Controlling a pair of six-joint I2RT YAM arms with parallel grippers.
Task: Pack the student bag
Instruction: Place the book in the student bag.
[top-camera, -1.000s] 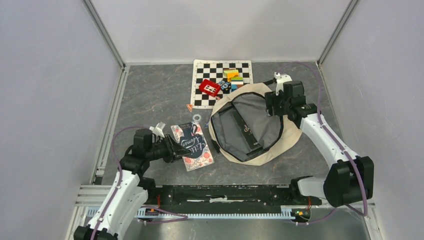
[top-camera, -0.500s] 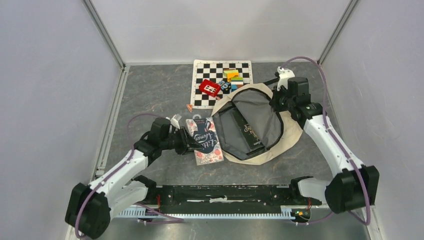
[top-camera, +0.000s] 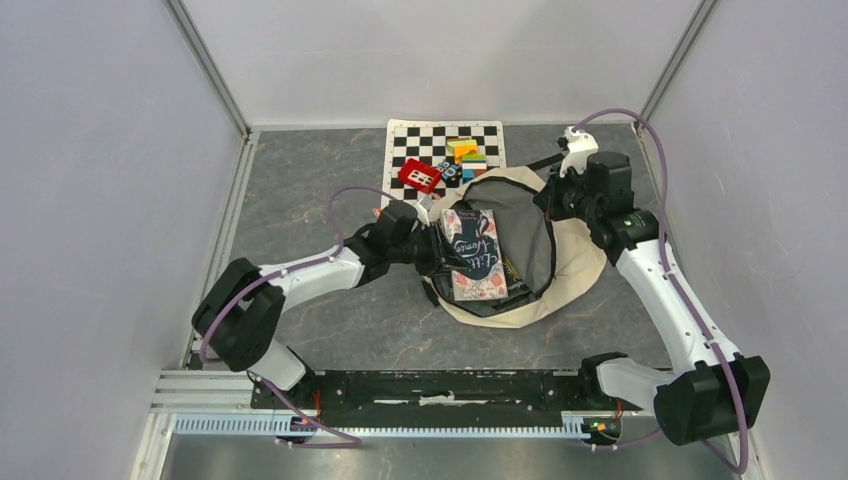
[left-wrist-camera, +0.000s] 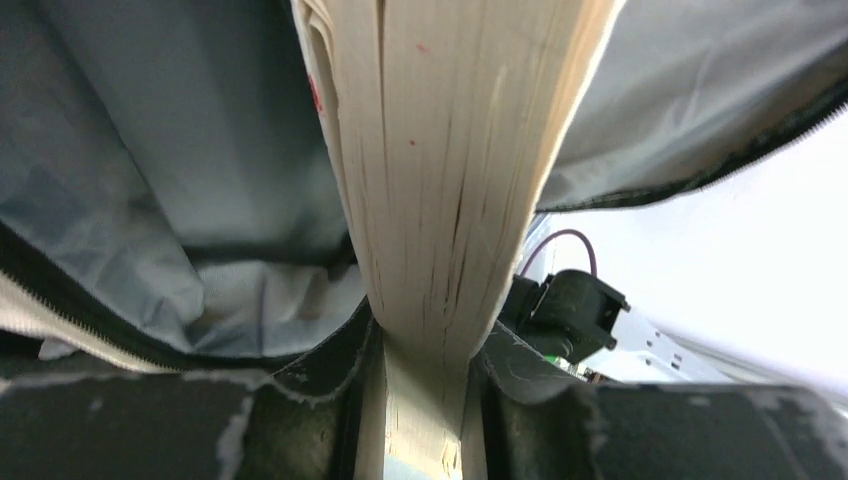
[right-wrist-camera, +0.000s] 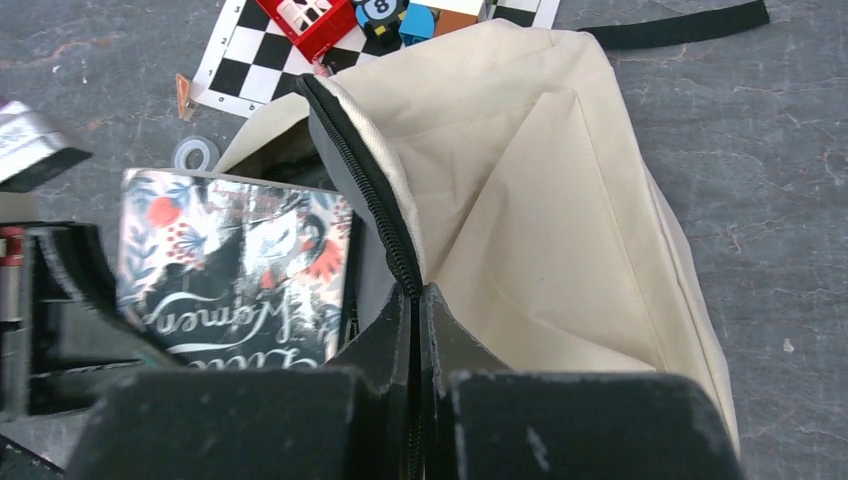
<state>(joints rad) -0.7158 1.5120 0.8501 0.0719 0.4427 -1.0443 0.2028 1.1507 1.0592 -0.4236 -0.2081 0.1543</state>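
Observation:
The student bag (top-camera: 578, 258), a cream backpack with grey lining, lies open at the table's middle right. My right gripper (top-camera: 551, 200) is shut on its black zipper rim (right-wrist-camera: 375, 190) at the far right side and holds that edge up. My left gripper (top-camera: 436, 250) is shut on a floral-covered book (top-camera: 473, 256), which hangs over the bag's open mouth. In the left wrist view the book's page edge (left-wrist-camera: 440, 180) rises from between the fingers, with grey lining (left-wrist-camera: 180, 150) on both sides. The right wrist view shows the book's cover (right-wrist-camera: 235, 270) left of the pinched rim.
A chequered mat (top-camera: 408, 150) lies behind the bag with a red block (top-camera: 419, 176) and coloured blocks (top-camera: 466, 156) on it. A white ring (right-wrist-camera: 195, 153) and a small orange piece (right-wrist-camera: 183, 92) lie on the table near the mat. A black strap (right-wrist-camera: 680, 25) trails behind the bag.
My left arm carried the book from the table on the left rightward over the bag's opening. My right gripper shut on the bag's rim and lifted it slightly up and back.

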